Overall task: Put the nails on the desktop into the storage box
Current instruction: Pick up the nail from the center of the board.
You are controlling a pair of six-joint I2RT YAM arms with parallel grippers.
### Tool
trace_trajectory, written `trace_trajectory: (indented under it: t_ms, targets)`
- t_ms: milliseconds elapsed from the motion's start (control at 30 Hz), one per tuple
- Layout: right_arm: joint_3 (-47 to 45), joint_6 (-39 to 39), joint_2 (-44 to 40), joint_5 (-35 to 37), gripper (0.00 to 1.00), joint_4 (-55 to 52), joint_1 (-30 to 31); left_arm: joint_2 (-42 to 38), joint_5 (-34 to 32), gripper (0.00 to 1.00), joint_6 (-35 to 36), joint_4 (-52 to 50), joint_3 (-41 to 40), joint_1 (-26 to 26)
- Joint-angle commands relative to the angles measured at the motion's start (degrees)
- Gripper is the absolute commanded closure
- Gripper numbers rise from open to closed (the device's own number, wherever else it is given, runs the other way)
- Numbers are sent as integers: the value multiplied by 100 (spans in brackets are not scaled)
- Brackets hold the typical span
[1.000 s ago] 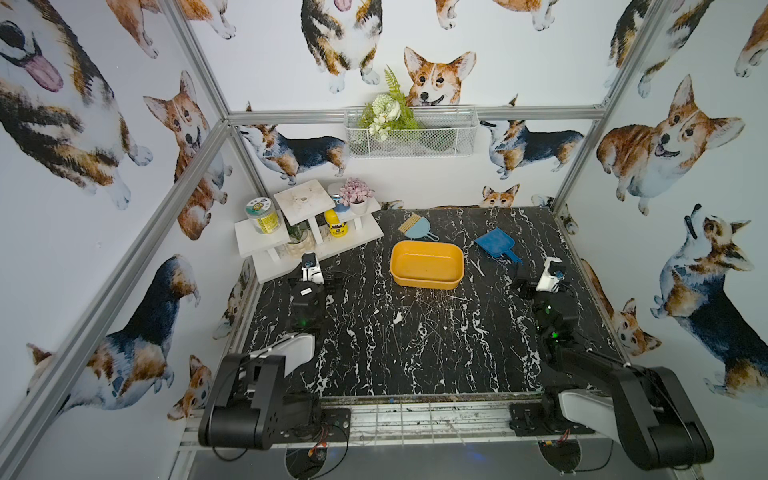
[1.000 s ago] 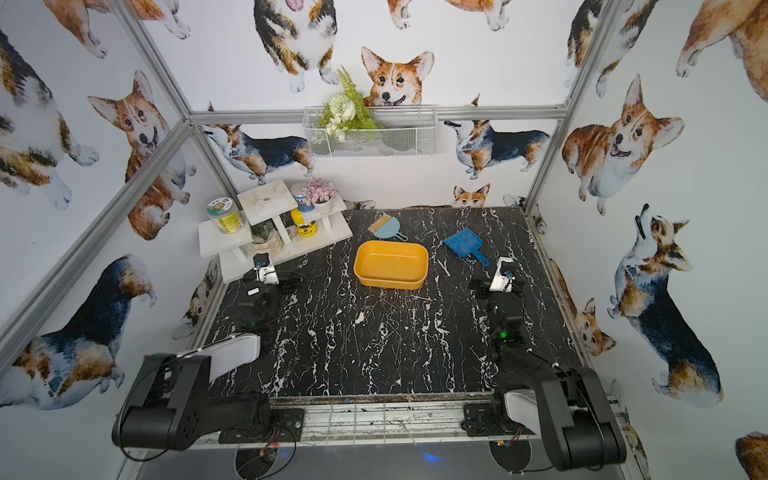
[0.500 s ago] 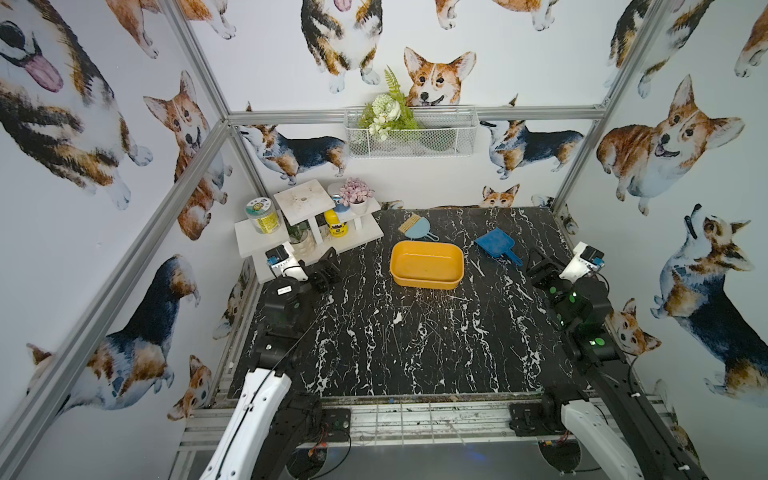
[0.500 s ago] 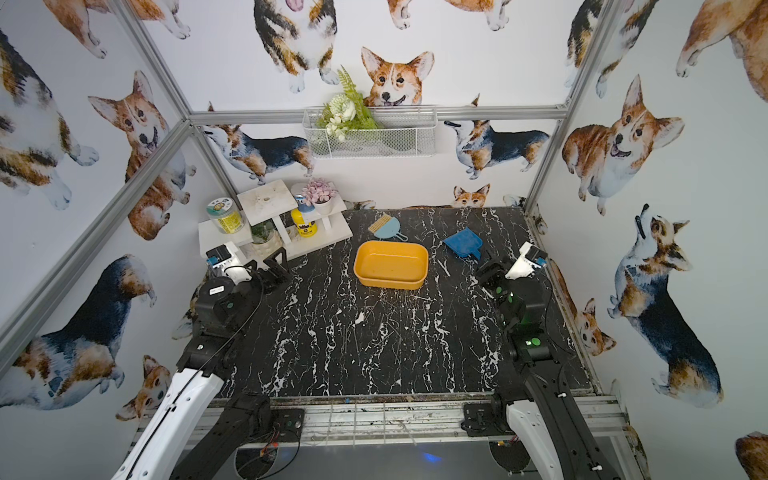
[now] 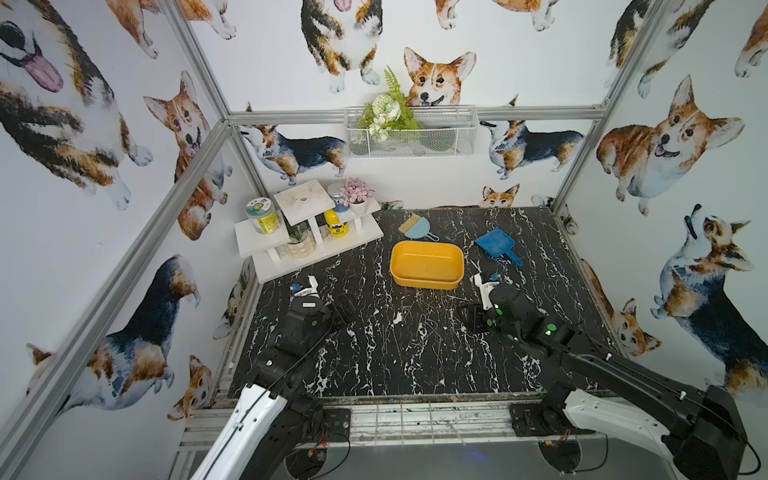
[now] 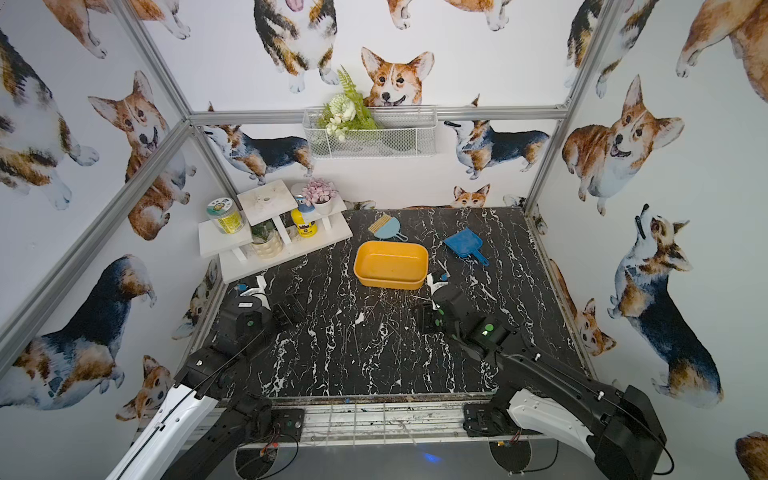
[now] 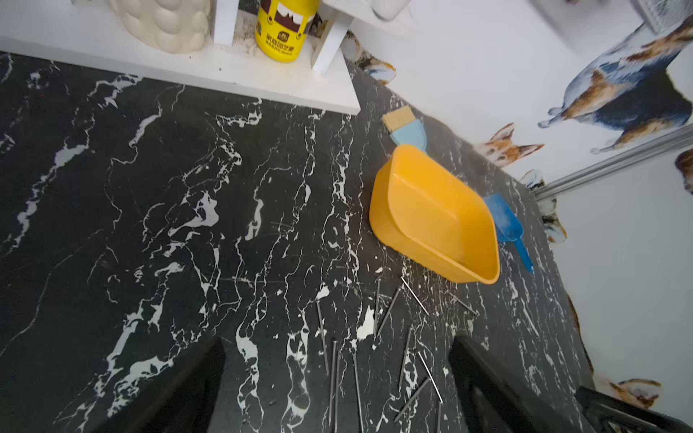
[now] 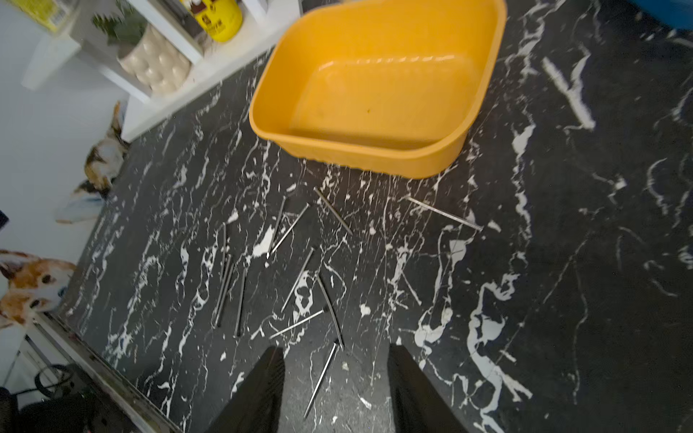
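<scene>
Item, nails (image 8: 297,279): thin grey pins lying flat on the black veined desktop (image 5: 374,365), scattered between the near long wall of the yellow box (image 5: 426,283) and the robot's side. We find most with their long axis running from the box toward the robot, several nearly parallel. One (image 8: 444,213) near the box lies crosswise, roughly along that wall, and another (image 8: 296,324) lies across its neighbours. Item, box: upright and open upward, its long axis across the desktop, with a blue dustpan (image 5: 494,245) to its right and a pale blue brush (image 5: 415,227) behind it. A white shelf (image 5: 316,249) stands at the far left corner. Item, left gripper (image 7: 337,345): fingers spread wide and holding nothing, at the left edge of the scatter. Item, right gripper (image 8: 336,348): fingers apart and narrower than the left, pinching nothing. A single nail (image 8: 320,378) lies on the desktop between them, clear of both, one end toward the box. We cannot tell whether either gripper touches the desktop.
</scene>
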Motion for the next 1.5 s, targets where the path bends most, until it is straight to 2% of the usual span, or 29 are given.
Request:
trace_trajectory:
  t_ms: [0,67,167,300,400,600,700,800,1167,1467]
  targets:
    - [149,237,482,63,57,-423,202,353,-445,3,-41,-68,78,-420]
    - [170,398,777,-110,61,-406,305,621,-879,3,-62,-41,162,-887]
    - [191,745,947,13,62,-277,607,967,-1467,3,-97,-58,309,-1508]
    - [378,1418,1219,213,61,-446,891,1315,-1644,3,-248,-59,363,-1807]
    - [482,2051,1397,451,56,-570,1141,1305,-1590,5,-348,127,215,-1834]
    - [459,2723,1690,625,63,-544,1383,1425,-1502,7,-459,178,140,-1868]
    - [452,2922,1807,599,62,-503,1418,1423,-1511,7,-485,223,131,-1887]
    - [464,3016,1888,658,62,-431,1441,1412,-1536,6,-485,249,137,-1903]
    - [691,3063,2481,619,73,-403,1447,1420,-1512,8,-485,454,46,-1934]
    - [815,3107,2863,534,76,-403,1449,1491,-1516,8,-498,591,66,-1975]
